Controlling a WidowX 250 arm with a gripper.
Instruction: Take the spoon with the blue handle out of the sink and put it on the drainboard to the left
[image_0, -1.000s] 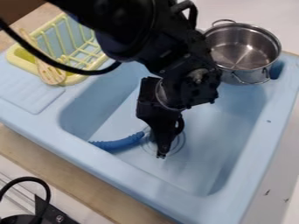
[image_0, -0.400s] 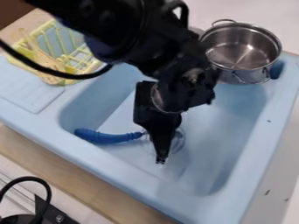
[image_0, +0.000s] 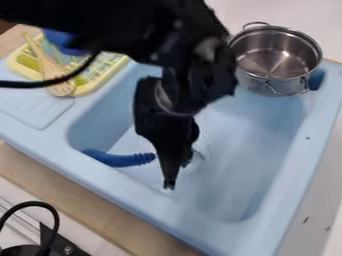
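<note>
The black gripper hangs inside the light blue sink, low over the basin's near left part, pointing downward. Just left of it lies a blue ribbed handle, with its far left end by the basin's left wall. The handle's right end stops beside the gripper's dark body. The arm hides part of the basin floor behind it, and whether the gripper touches the handle cannot be told.
A steel pot stands at the sink's back right corner. On the back left is a yellow dish rack with a wooden utensil leaning in it. A black cable crosses over there.
My gripper has moved left across the basin, dipping toward the near wall and then staying about level. The blue handle has shifted left and turned.
</note>
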